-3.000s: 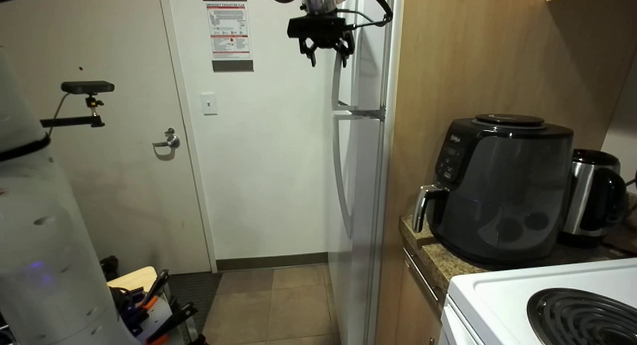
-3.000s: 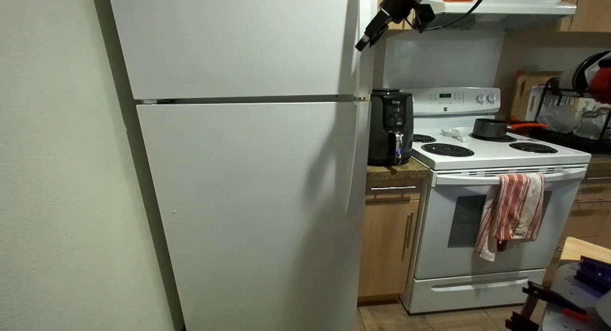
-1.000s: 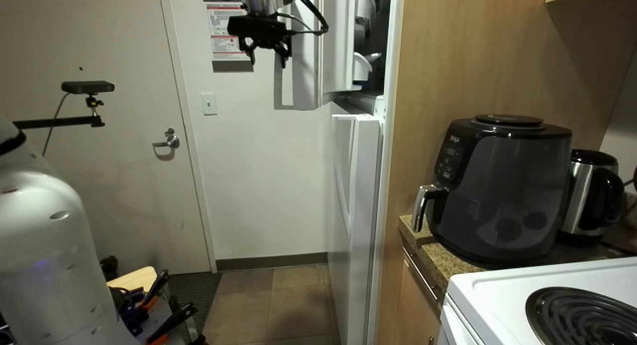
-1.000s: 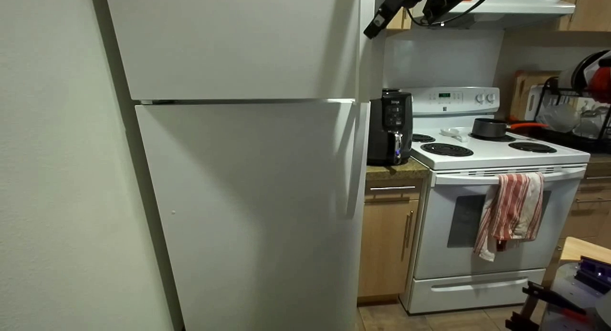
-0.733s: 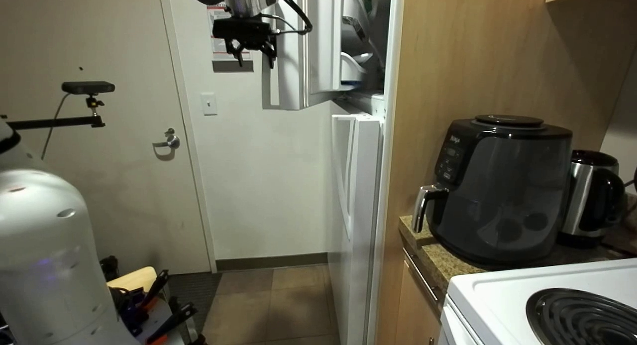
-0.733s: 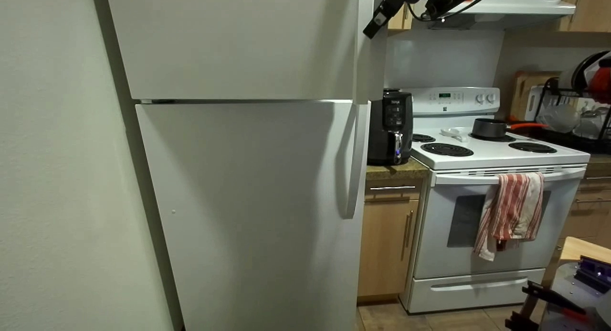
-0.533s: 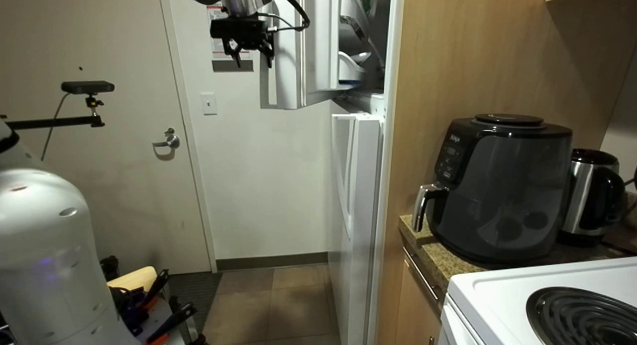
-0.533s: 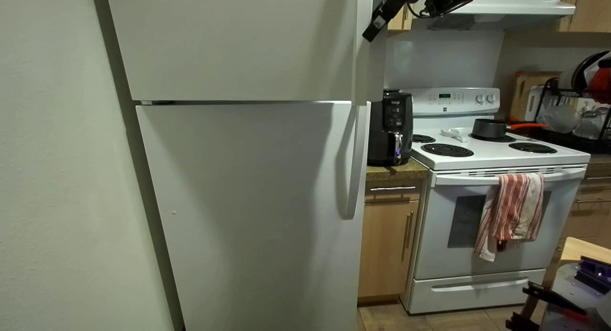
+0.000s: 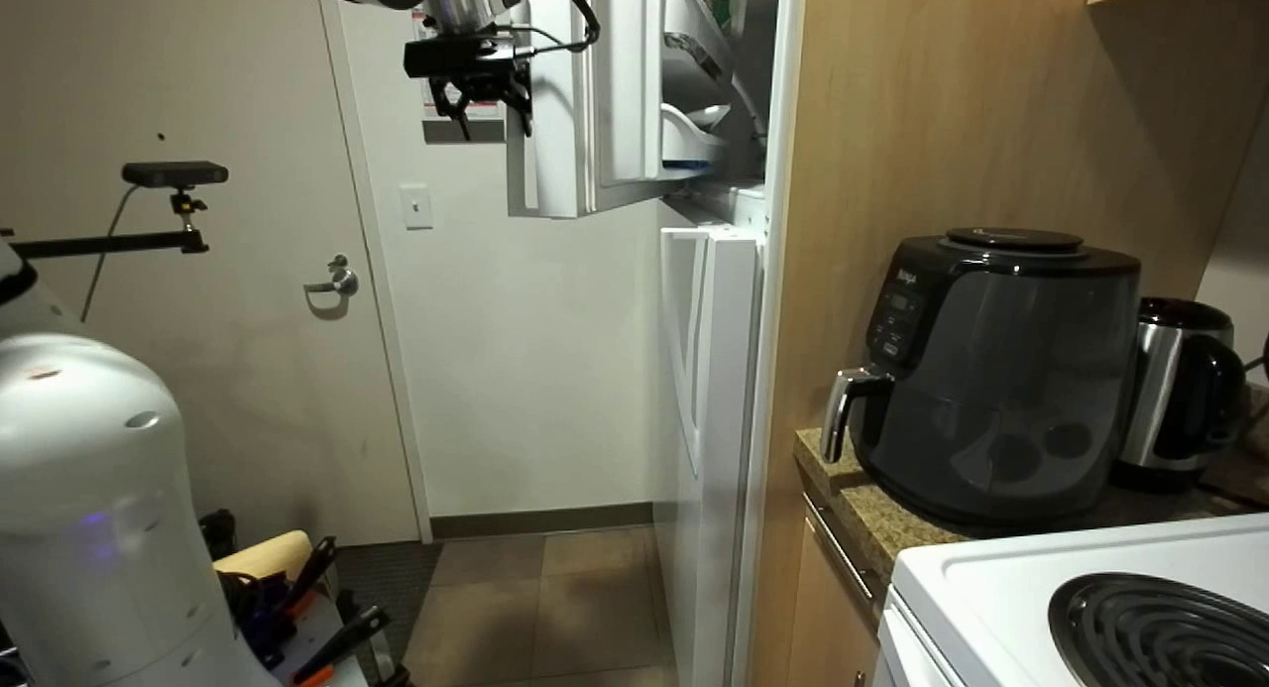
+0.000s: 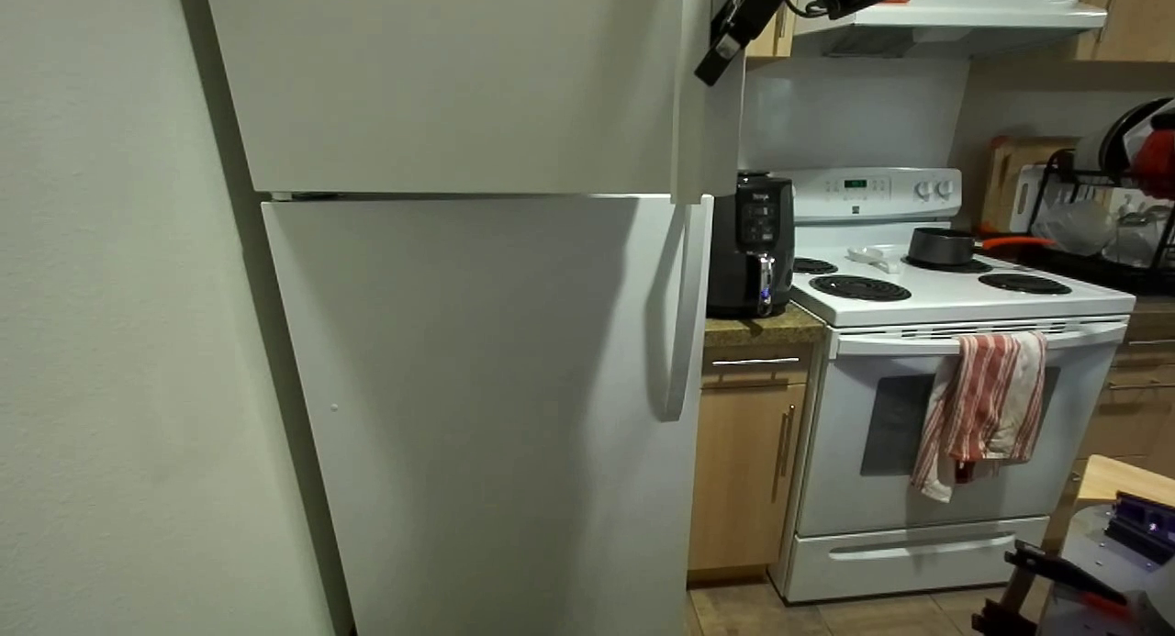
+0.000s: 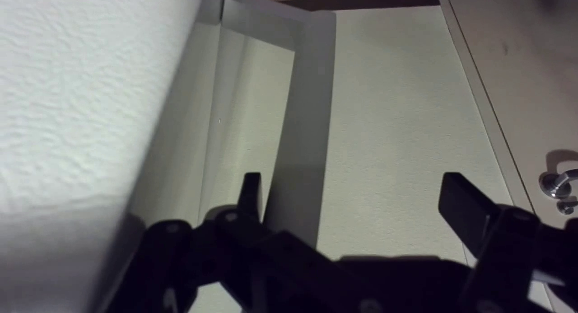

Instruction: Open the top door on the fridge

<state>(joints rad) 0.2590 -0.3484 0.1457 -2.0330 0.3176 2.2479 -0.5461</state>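
The white fridge shows in both exterior views, with its lower door [image 9: 729, 370] [image 10: 459, 388] shut. The top door [image 9: 625, 102] [image 10: 450, 85] stands open, swung out from the fridge, with white shelf racks [image 9: 689, 132] on its inner side. Its textured outer face [image 11: 81, 100] is close on the left of the wrist view. My gripper [image 9: 496, 132] [image 10: 711, 74] [image 11: 351, 182] is open. The top door's handle [image 11: 311, 100] runs between the fingers, close to the left finger, which sits on the door side of it. Contact with the handle is unclear.
A black air fryer [image 9: 991, 370] [image 10: 753, 241] and a kettle [image 9: 1180, 390] stand on the counter beside the white stove [image 9: 1091, 568] [image 10: 964, 287]. A wall and room door [image 9: 248, 370] lie beyond the opened door. A camera on a bracket [image 9: 176, 174] and a tool cart [image 9: 307, 618] are nearby.
Three seconds ago the top door was shut. It has swung open, my gripper moving away from the fridge with its handle. In the last half second both moved slightly further the same way.
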